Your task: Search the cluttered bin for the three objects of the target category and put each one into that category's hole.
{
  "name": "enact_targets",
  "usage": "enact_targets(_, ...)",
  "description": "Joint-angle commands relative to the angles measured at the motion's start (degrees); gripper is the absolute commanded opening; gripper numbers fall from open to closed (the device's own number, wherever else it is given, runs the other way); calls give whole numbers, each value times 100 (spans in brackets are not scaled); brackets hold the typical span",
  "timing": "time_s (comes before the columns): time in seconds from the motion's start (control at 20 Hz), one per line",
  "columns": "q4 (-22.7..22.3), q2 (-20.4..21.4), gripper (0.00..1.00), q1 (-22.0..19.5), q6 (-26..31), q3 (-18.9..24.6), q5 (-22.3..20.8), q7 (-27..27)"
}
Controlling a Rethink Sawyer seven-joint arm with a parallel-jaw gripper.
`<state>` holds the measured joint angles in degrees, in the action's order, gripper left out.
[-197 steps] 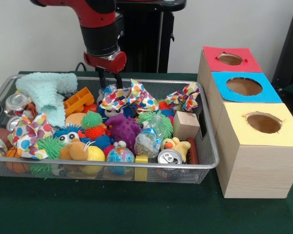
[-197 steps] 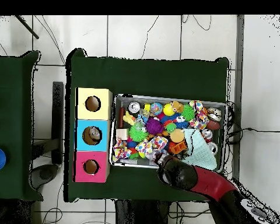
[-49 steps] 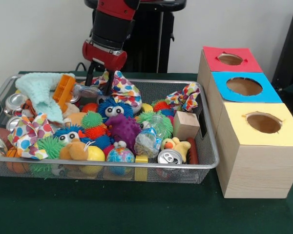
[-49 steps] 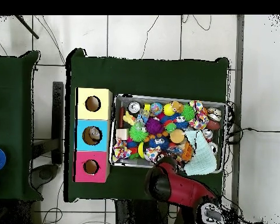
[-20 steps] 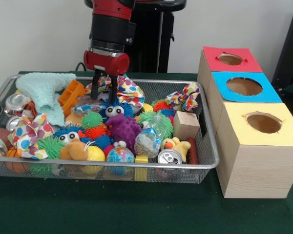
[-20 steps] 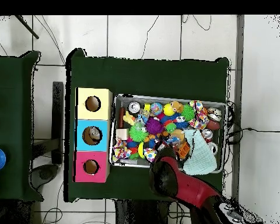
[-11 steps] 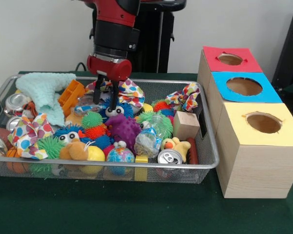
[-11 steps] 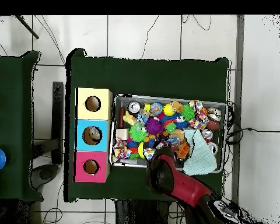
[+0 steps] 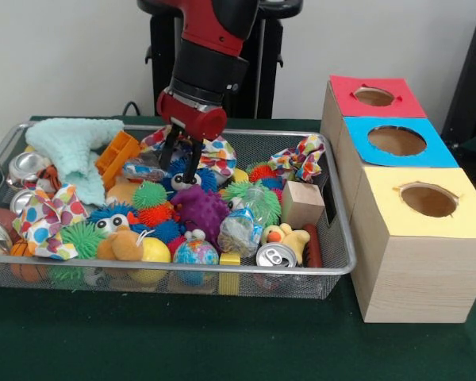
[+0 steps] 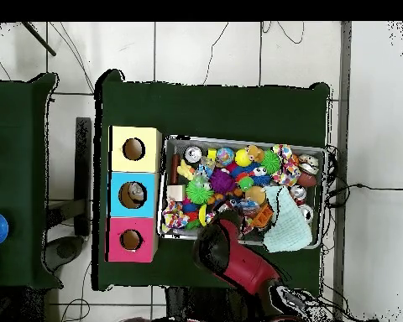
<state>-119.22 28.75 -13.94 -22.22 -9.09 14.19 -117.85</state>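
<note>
The wire-mesh bin (image 9: 222,271) is full of toys; it also shows in the overhead view (image 10: 238,139). My gripper (image 9: 181,159) is open, low in the bin's back middle, over a blue fuzzy toy with eyes (image 9: 174,179). Nothing shows between its fingers. One clear plastic film bundle (image 9: 239,227) lies near the bin's front, right of the middle. Another shiny clear bundle (image 9: 140,168) lies just left of the gripper. The third is hidden. The red-topped box's hole (image 9: 374,96) is at the far right, also seen from overhead (image 10: 131,240). In the overhead view the arm (image 10: 230,256) covers the gripper.
Blue-topped (image 9: 397,140) and yellow-topped (image 9: 428,200) boxes stand in front of the red one. Polka-dot cloths (image 9: 301,157), a mint cloth (image 9: 73,151), drink cans (image 9: 275,255), a wooden block (image 9: 302,203), an orange toy (image 9: 116,157) and spiky balls crowd the bin.
The gripper has moved a little lower in the front view, and the arm now leans in from the right. The objects in the bin have hardly moved.
</note>
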Motion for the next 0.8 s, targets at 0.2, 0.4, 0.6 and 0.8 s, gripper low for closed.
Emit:
enact_targets(0.2, 514, -375, 100, 706, 148, -773, 1545, -868)
enact_targets(0.4, 486, -471, 100, 1205, 390, -1190, 2306, -780)
enact_targets(0.6, 455, -492, 100, 1260, 369, -1178, 2412, -825)
enact_targets(0.8, 477, -542, 100, 1270, 312, -1170, 2442, -845)
